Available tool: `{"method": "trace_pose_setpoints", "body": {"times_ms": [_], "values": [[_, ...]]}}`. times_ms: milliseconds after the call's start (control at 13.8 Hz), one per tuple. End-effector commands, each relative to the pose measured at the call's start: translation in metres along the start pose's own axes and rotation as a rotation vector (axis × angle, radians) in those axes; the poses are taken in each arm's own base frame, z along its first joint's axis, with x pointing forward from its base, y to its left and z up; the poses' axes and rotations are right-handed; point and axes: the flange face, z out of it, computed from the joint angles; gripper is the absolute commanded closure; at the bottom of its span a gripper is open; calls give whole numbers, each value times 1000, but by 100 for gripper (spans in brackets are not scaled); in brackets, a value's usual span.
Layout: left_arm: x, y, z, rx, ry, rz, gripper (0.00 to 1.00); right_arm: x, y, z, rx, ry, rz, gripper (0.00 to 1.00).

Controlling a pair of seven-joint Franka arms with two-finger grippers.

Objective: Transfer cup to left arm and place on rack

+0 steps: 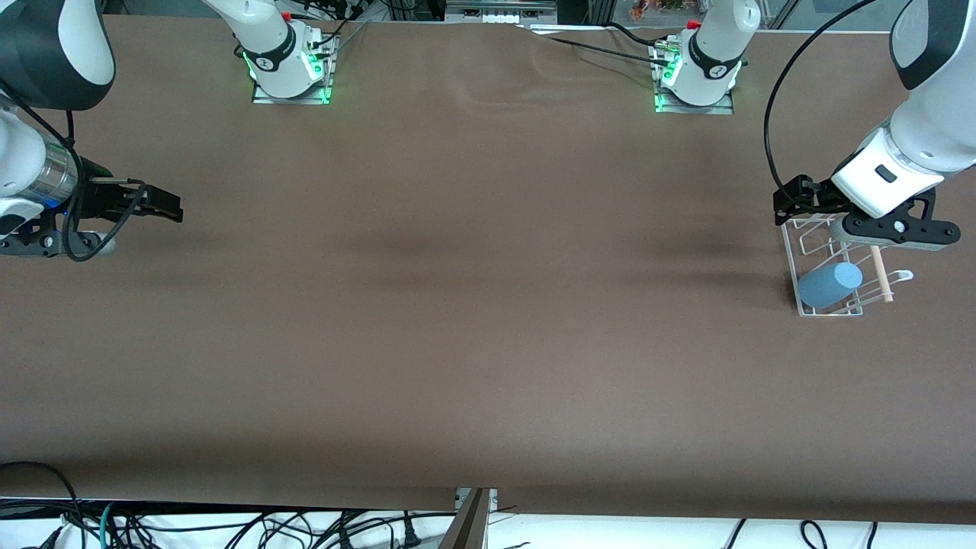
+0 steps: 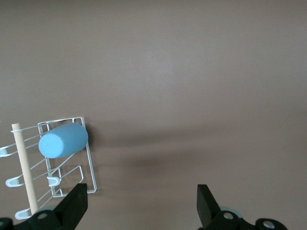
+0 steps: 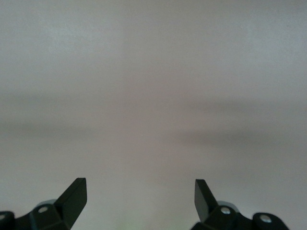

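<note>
We see the cup [image 1: 829, 285] lying tilted on the rack [image 1: 799, 284], which stands at the left arm's end of the table [image 1: 457, 320]. The cup's long axis runs slantwise across the rack, its closed flat base facing up and toward the thin wooden dowel [image 1: 881, 274] beside it, its mouth end down among the wires. The cup is smooth, matte, light-blue plastic, tapering gently; the rack is a thin white wire frame with upturned pegs, and the dowel is a pale, straight, round stick. The left tool [image 2: 142, 203] hangs over the rack with its black fingers spread wide, holding nothing. The right tool [image 3: 140, 199] waits over the right arm's end of the brown table, also wide open and empty.
</note>
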Motion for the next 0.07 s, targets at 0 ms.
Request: {"method": "trace_pose_setpoints", "body": {"times_ms": [0], "values": [[-9, 3, -4, -15, 19, -9, 0, -2, 1, -2, -11, 6, 1, 1]]}}
